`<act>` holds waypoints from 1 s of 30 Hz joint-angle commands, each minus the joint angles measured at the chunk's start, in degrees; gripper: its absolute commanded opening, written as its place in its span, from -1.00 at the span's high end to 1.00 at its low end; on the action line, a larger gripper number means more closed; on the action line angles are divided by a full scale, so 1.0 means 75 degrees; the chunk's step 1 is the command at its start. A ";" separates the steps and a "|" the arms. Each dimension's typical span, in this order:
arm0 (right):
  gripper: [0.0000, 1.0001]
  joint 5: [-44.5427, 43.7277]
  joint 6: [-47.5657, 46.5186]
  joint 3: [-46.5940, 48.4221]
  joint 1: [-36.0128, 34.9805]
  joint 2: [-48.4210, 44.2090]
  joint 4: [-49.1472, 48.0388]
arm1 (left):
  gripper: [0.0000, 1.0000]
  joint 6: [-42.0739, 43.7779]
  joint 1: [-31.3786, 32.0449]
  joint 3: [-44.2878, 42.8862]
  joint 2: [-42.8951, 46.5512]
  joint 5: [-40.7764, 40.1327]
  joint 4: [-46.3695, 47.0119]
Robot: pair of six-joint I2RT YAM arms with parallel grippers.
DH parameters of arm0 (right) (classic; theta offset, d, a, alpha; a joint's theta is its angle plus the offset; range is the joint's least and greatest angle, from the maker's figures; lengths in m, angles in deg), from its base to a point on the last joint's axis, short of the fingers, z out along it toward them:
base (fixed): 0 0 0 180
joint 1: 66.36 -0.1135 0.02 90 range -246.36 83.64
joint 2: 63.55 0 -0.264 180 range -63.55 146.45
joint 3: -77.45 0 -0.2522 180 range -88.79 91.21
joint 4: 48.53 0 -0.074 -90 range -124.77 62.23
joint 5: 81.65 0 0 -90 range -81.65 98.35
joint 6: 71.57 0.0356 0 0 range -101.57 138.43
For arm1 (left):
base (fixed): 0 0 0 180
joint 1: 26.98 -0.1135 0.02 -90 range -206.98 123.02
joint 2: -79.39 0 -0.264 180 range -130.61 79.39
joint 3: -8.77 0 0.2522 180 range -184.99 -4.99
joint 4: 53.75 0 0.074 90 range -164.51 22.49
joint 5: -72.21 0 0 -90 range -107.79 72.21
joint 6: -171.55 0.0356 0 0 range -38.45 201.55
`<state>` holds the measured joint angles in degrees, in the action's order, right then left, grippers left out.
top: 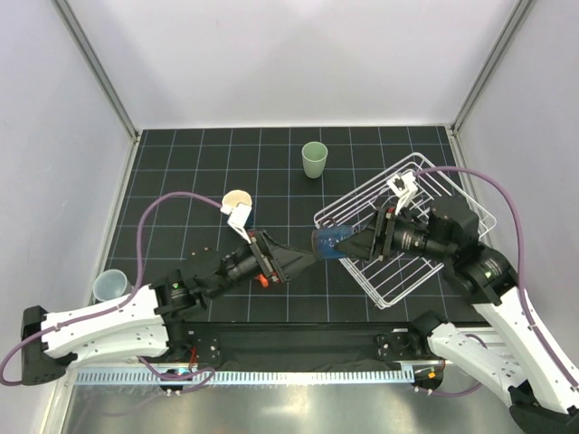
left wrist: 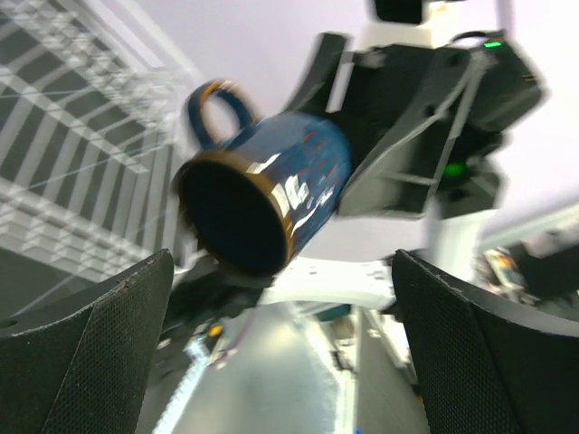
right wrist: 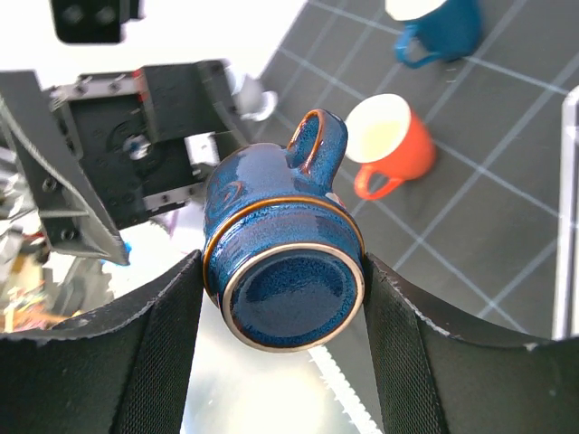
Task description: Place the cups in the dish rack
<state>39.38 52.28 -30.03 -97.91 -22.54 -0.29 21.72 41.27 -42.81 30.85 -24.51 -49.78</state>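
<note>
My right gripper (top: 351, 245) is shut on the base of a navy mug (top: 327, 242) and holds it sideways in the air at the dish rack's near-left corner. In the right wrist view, the fingers (right wrist: 154, 353) clamp the mug (right wrist: 285, 253) from both sides. My left gripper (top: 303, 257) is open and empty, facing the mug's mouth (left wrist: 240, 212) from just short of it. The white wire dish rack (top: 434, 194) sits tilted at the right. A pale green tumbler (top: 314, 159) stands at the back. An orange mug (right wrist: 393, 145) and a blue mug with cream inside (right wrist: 443, 27) stand on the mat.
A pale cup (top: 110, 286) stands at the mat's left edge. A cream-coloured mug mouth (top: 237, 199) shows beside the left wrist camera. Grey walls close off the left, back and right. The rack's blurred wires (left wrist: 72, 136) fill the left of the left wrist view.
</note>
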 commanded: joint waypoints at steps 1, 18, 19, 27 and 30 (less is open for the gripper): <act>0.93 -0.0796 -0.0422 0.0567 -0.0036 0.0354 0.0008 | -0.99 0.0606 0.0006 -0.0417 0.0703 -0.1141 -0.2337; 0.92 -0.4453 -0.2016 0.2500 0.1861 0.3107 0.1672 | -0.97 0.2024 0.0006 -0.1600 0.0894 -0.1941 -0.5798; 0.92 -0.4500 -0.2214 0.2571 0.2141 0.3214 0.1695 | -0.97 0.2094 0.0006 -0.1671 0.0789 -0.1719 -0.5984; 0.92 -0.5144 -0.3129 0.3156 0.3632 0.4175 0.1590 | -0.98 0.2084 -0.0006 -0.2491 0.0400 -0.1412 -0.7577; 0.92 -0.5753 -0.3574 0.3415 0.3948 0.4726 0.1742 | -0.98 0.1861 -0.0006 -0.2632 0.0775 -0.1424 -0.8200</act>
<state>1.80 30.31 -8.67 -69.75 11.32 14.64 36.60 41.25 -59.47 33.69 -35.27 -103.87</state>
